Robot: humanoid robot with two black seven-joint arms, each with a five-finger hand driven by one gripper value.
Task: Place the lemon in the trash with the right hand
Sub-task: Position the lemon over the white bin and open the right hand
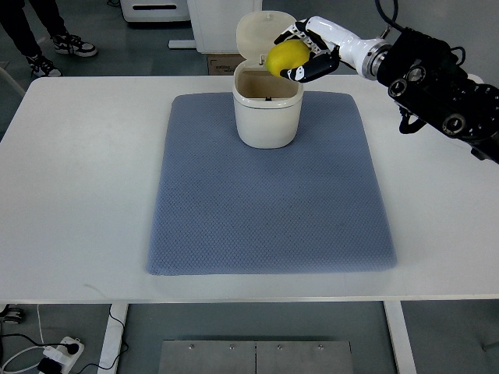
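**Lemon over the bin**

The lemon [287,57] sits clamped in my right hand [306,53], fingers curled around it, just above the right rim of the open bin [267,117]. The bin's lid [261,33] stands tipped up behind it. The cream bin rests at the far edge of a blue mat [269,210] on the white table [78,195]. A person's shoes [62,48] show at top left.

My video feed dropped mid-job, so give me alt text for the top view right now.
The right hand holds the yellow lemon just above the right rim of the open cream trash bin, whose lid is flipped up behind it. The bin stands at the far edge of a blue mat on a white table. A person's feet show top left.
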